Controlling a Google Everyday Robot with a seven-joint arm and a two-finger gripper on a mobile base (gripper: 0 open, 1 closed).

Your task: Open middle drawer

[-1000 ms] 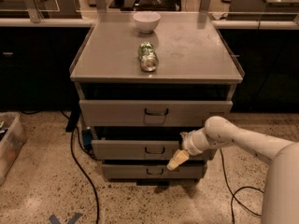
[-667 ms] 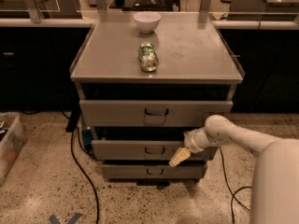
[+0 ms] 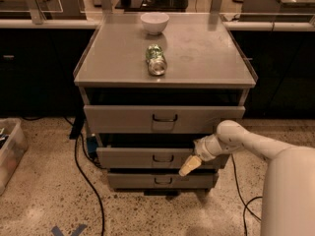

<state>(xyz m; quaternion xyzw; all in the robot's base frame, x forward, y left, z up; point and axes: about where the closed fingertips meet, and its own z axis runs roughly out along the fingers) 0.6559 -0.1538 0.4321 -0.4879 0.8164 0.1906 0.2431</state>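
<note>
The middle drawer is a grey metal front of medium height with a small dark wire handle at its centre. It sits between a taller top drawer and a thinner bottom drawer. A dark gap shows above its front. My gripper is at the end of the white arm that reaches in from the right. It is in front of the right part of the middle drawer's front, just right of and slightly below the handle.
On the cabinet top stand a white bowl and a green can lying on its side. Black cables run over the floor at the left. A clear bin is at the far left.
The gripper stays at nearly the same spot on the middle drawer's front. The white bulk of the arm at the right edge has come further into view.
</note>
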